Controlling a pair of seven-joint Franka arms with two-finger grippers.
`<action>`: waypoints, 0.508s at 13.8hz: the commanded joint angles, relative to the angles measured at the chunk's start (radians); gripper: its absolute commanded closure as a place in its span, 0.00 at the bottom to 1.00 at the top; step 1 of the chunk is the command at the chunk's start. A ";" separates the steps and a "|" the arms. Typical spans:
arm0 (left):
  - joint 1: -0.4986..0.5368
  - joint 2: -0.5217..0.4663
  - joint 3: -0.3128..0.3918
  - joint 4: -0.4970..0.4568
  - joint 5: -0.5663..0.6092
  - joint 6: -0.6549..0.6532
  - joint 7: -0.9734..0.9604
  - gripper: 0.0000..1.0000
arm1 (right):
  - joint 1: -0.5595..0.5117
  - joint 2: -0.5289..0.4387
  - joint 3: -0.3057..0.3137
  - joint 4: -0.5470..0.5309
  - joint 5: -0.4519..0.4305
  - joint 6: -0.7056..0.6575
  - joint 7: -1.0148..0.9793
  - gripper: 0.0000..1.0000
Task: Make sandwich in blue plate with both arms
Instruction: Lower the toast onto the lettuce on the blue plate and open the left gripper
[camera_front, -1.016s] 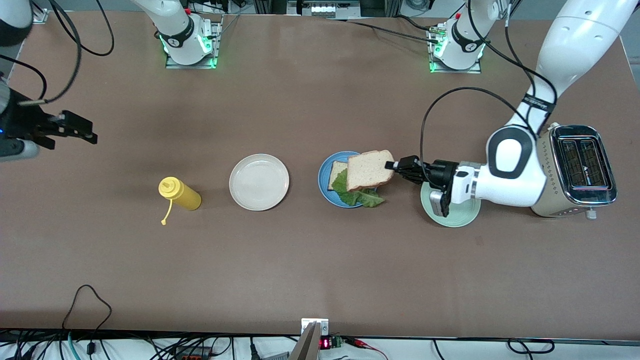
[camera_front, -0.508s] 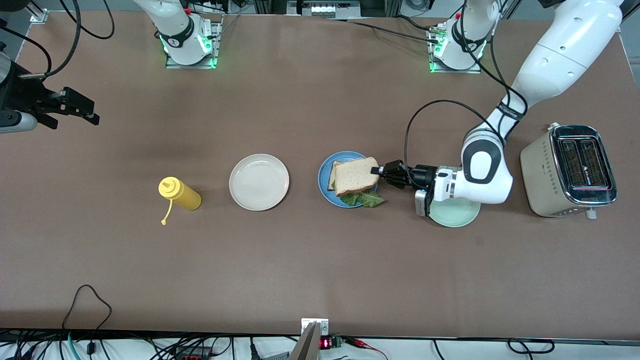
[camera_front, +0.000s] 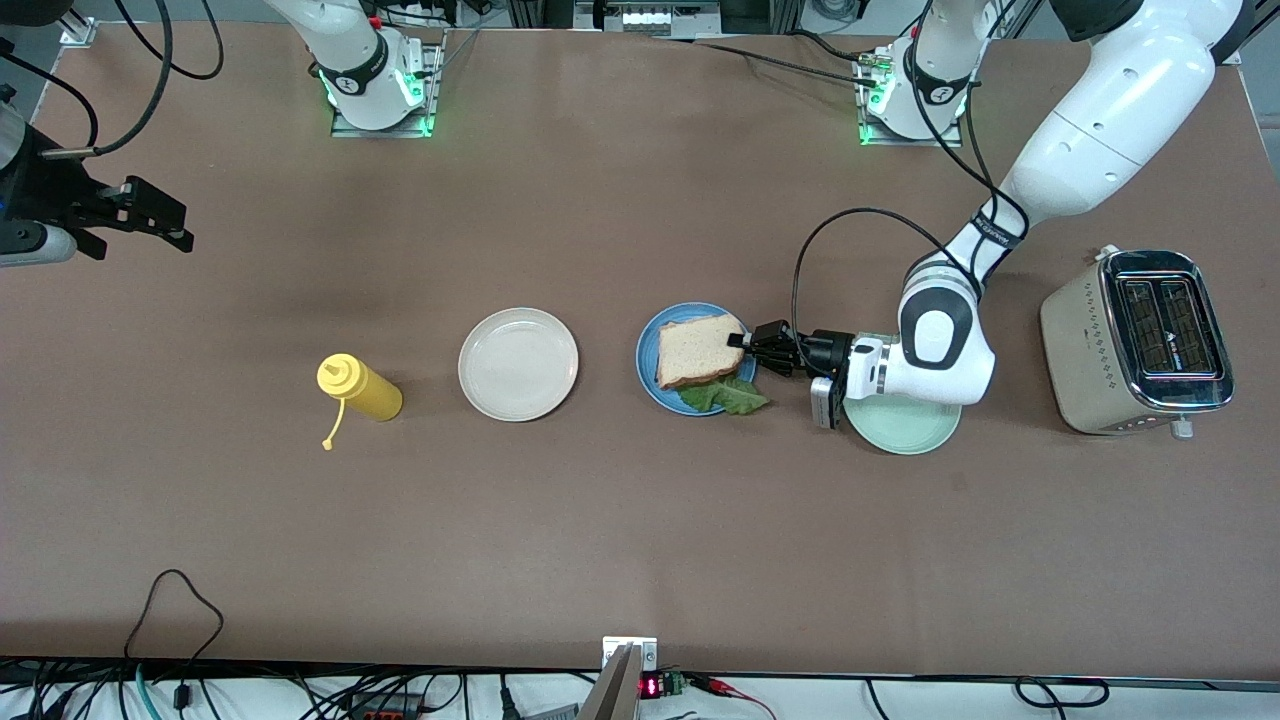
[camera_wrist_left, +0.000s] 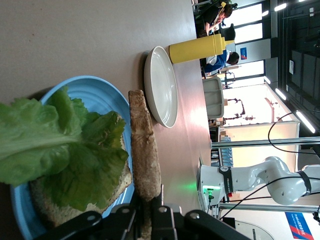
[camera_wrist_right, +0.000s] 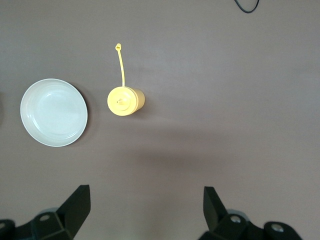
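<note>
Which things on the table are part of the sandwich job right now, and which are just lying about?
In the job:
- top bread slice, gripped at its edge by the left claw
- lettuce leaf
- bottom bread slice
- blue plate

Lying about:
- cream-white plate
- mint-green plate
- yellow squeeze bottle
- toaster
- right claw, open, waiting at the right arm's end

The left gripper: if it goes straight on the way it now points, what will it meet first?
The left gripper is shut on the top bread slice over the blue plate. Past the sandwich, the cream-white plate likely comes first, though height is unclear.
</note>
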 joint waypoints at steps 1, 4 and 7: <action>0.005 -0.002 0.003 -0.006 -0.030 0.007 0.035 0.25 | 0.015 -0.013 -0.017 0.013 -0.014 0.007 0.012 0.00; 0.022 -0.037 0.009 -0.018 0.004 -0.004 0.049 0.00 | 0.010 -0.007 -0.017 0.016 -0.002 0.013 0.013 0.00; 0.022 -0.114 0.037 -0.018 0.184 -0.010 0.037 0.00 | 0.008 -0.008 -0.019 0.015 -0.002 0.020 0.007 0.00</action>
